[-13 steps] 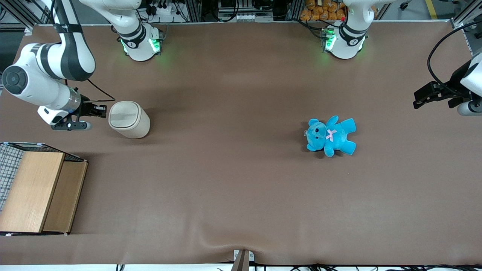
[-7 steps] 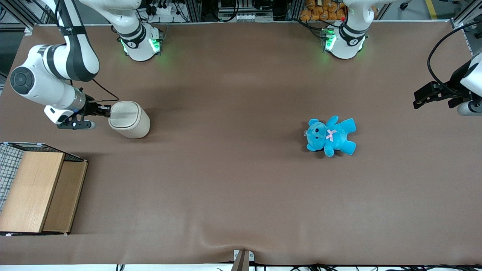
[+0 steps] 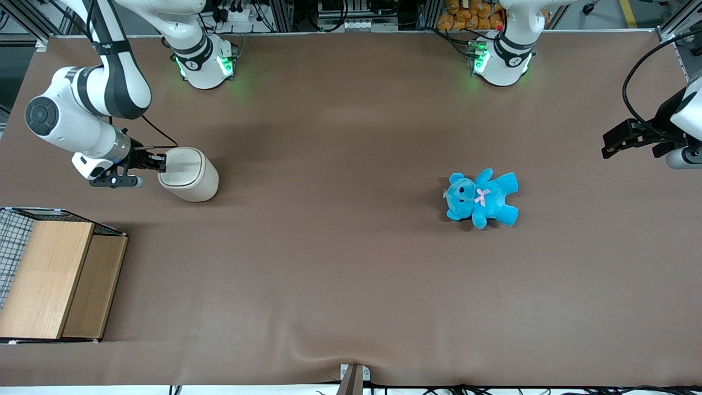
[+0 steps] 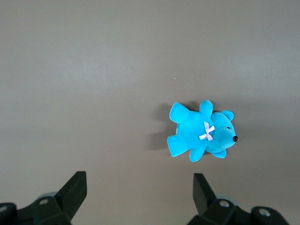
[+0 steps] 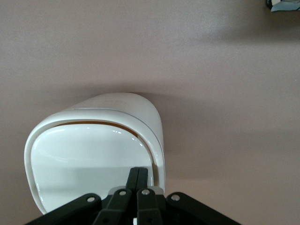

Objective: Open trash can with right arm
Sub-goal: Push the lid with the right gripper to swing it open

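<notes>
The trash can (image 3: 189, 174) is a small cream-white bin standing upright toward the working arm's end of the table. Its flat lid (image 5: 89, 157) lies down, with a thin dark line along one edge of the rim. My right arm (image 3: 88, 118) reaches in low from the table's end. Its black gripper (image 3: 159, 161) is shut, the two fingers pressed together with nothing between them. The fingertips (image 5: 139, 172) lie over the lid at the rim on the arm's side, at or just above its surface.
A wire-mesh box with a wooden top (image 3: 55, 280) stands nearer the front camera than the trash can, at the table's corner. A blue teddy bear (image 3: 481, 197) lies toward the parked arm's end of the table; it also shows in the left wrist view (image 4: 201, 133).
The right arm has slid toward the trash can. The shut gripper went from a short gap beside the bin to over the lid's edge. The bin has not moved.
</notes>
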`<state>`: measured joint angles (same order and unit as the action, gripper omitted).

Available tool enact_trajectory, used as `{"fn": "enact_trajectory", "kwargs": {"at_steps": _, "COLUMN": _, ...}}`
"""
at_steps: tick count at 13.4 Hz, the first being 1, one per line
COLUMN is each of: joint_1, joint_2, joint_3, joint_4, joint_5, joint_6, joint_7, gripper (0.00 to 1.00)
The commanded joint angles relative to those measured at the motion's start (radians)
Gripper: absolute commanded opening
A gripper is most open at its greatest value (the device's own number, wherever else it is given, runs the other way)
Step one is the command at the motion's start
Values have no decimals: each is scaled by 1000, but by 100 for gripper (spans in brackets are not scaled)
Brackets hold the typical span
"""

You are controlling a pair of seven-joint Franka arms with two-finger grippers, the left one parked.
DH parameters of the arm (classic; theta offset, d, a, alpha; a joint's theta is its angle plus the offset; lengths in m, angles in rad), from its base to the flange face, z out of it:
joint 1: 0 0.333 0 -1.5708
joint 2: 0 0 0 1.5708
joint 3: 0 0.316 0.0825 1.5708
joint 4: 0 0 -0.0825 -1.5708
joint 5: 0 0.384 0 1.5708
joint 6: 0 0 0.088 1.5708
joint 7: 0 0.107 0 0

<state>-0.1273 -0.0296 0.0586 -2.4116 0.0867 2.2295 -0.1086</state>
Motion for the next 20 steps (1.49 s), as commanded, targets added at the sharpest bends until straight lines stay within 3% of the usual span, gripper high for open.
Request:
{"fn": "enact_trajectory", "kwargs": {"at_steps": 1, "joint_1": 0, "joint_2": -15, "joint_3": 4, "joint_4": -31, "joint_5": 16, "joint_6": 39, "joint_7": -22, "gripper": 0}}
{"fn": "enact_trajectory", "kwargs": {"at_steps": 7, "joint_1": 3, "joint_2": -9, "joint_3": 6, "joint_4": -55, "joint_5": 16, "joint_6": 67, "joint_7": -22, "gripper": 0}}
{"fn": "enact_trajectory", "kwargs": {"at_steps": 14, "joint_1": 9, "joint_2": -44, "joint_3": 17, "joint_4": 68, "joint_5": 31, "joint_6": -198, "joint_7": -5, "gripper": 0}}
{"fn": "enact_trajectory", "kwargs": {"at_steps": 16, "joint_1": 32, "joint_2": -50, "joint_3": 15, "joint_4": 115, "joint_5": 65, "joint_6": -266, "joint_7": 1, "gripper": 0}}
{"fn": "enact_trajectory", "kwargs": {"at_steps": 20, "joint_1": 98, "joint_2": -56, "joint_3": 13, "joint_4": 244, "joint_5": 68, "joint_6": -425, "joint_7": 118, "gripper": 0}}
